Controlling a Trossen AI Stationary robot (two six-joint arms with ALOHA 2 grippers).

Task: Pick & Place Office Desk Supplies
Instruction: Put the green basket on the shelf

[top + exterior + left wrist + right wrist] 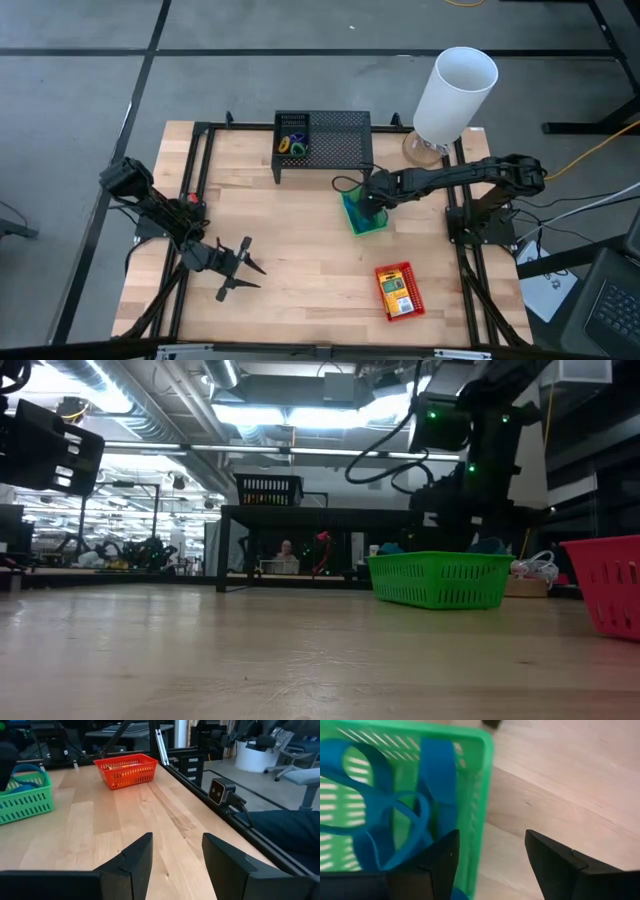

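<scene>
Fig. legend, overhead plus wrist views, largest item first.

Desk (300, 270): wood top in a black frame. Black mesh stand (335, 140) sits at the far edge, centre, w/ small coloured rings (293, 143) in its left compartment.

Green basket (364, 213): right of desk centre, just in front of the stand's right end. Blue band loops (385, 810) lie inside it.

Red basket (400, 290): toward the near right corner, long axis running roughly far-to-near, a yellow-and-green flat pack (397, 291) lying in it.

Right tool (372, 200): I have it over the green basket's far end, reaching in from the desk's right edge. Fingers apart, nothing clamped. In its wrist view they straddle the basket's side wall (482, 795): one finger inside over the bands, the other outside over bare desk. My read: the next move turns on this, i.e. closing here would pinch the wall, not a band. The right arm is plainly the nearer one.

Left tool (243, 268): parked near the desk's near left corner, fingers apart and empty, pointing across toward the baskets, well apart from both.
</scene>
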